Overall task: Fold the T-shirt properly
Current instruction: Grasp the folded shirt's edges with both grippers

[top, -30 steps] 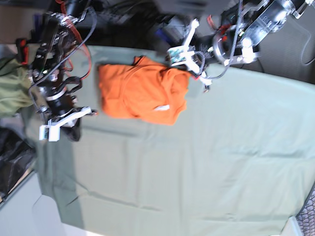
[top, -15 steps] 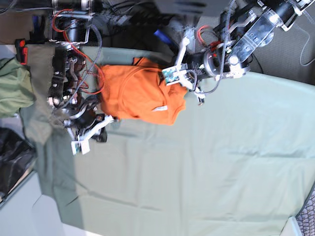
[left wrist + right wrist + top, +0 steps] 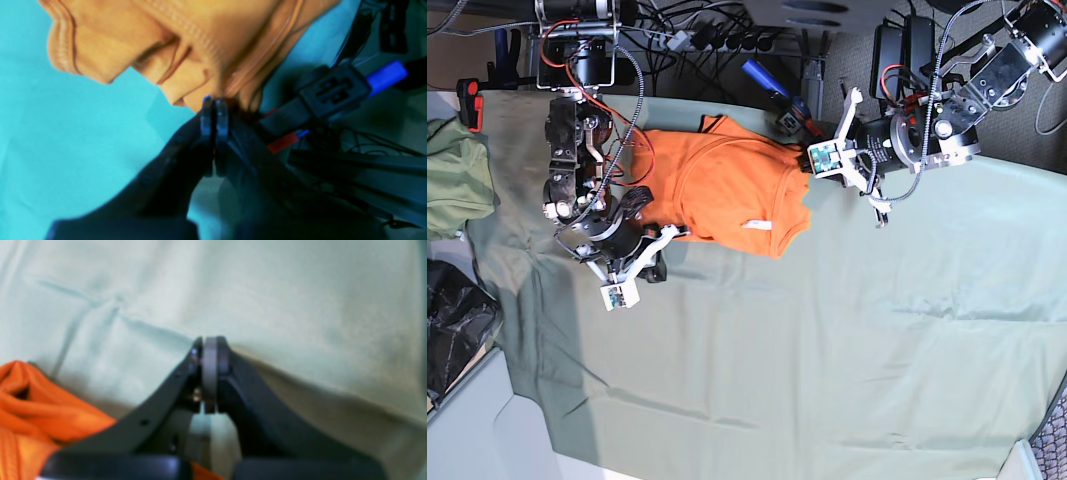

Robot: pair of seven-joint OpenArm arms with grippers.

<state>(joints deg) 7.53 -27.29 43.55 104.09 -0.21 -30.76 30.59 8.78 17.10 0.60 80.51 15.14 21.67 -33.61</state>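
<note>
The T-shirt (image 3: 717,190) lies bunched on the table cloth (image 3: 827,340) between the two arms. In the left gripper (image 3: 213,100), whose jaws are pressed together on it, sits its ribbed edge. The right gripper (image 3: 208,343), also closed but empty, hovers over bare cloth with orange folds beside it, probably repositioning for a fresh grasp.

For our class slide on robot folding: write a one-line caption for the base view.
Two arms flank a folded T-shirt on the table cloth; right gripper and left gripper sit shut at its edges.
</note>
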